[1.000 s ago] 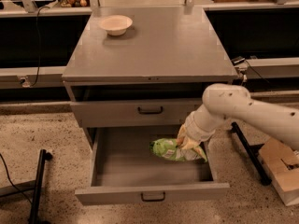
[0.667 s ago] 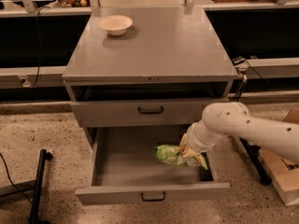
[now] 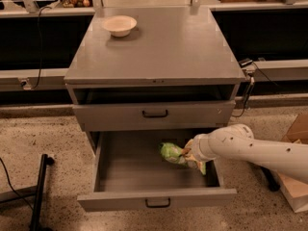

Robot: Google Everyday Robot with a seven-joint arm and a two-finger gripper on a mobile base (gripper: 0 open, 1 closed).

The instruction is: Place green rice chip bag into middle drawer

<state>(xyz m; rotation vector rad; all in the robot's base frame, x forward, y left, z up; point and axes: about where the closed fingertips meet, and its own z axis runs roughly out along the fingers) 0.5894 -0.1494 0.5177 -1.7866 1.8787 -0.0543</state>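
Note:
The green rice chip bag (image 3: 172, 153) is crinkly bright green with yellow print. It sits inside the open middle drawer (image 3: 130, 170), at its right side, low over the grey floor. My gripper (image 3: 188, 154) reaches in from the right on a white arm and is opening at the bag's right end. The bag's left end sticks out toward the drawer's middle. The wrist hides most of the fingers. The drawer's front panel with its small black handle (image 3: 158, 203) is pulled out toward the camera.
The closed grey drawer front (image 3: 149, 114) sits above, with an open slot over it. A cream bowl (image 3: 119, 25) stands on the cabinet top at back left. A cardboard box (image 3: 296, 177) is on the floor at right, a black stand leg (image 3: 39, 191) at left.
My arm has dropped lower and moved the bag down into the drawer, closer to its floor. The bag stays at the gripper's tip.

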